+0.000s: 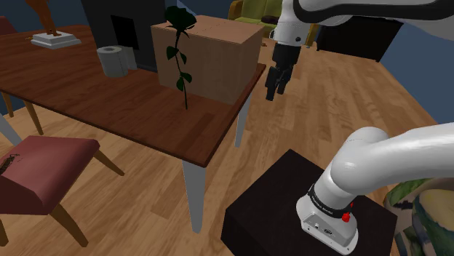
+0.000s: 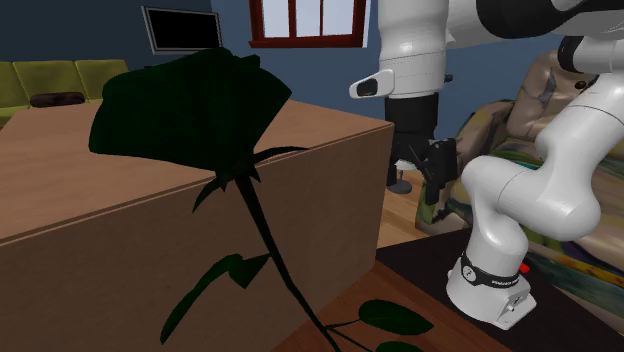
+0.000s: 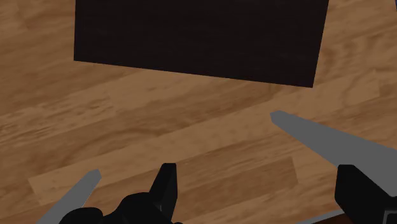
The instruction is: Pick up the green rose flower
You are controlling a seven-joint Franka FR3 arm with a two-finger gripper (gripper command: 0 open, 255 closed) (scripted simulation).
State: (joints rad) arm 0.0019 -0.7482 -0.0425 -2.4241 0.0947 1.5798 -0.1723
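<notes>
1. Wrist view: the gripper (image 3: 257,194) points down at the wooden floor (image 3: 159,121) and the black stand (image 3: 197,35). Its fingers are spread apart with nothing between them.
2. Shoulder view: it hangs in the air just past the table (image 1: 109,109) corner, near the cardboard box (image 1: 218,62).
3. The green rose (image 1: 177,18) stands upright on the table against the box's front, well apart from the gripper.
</notes>
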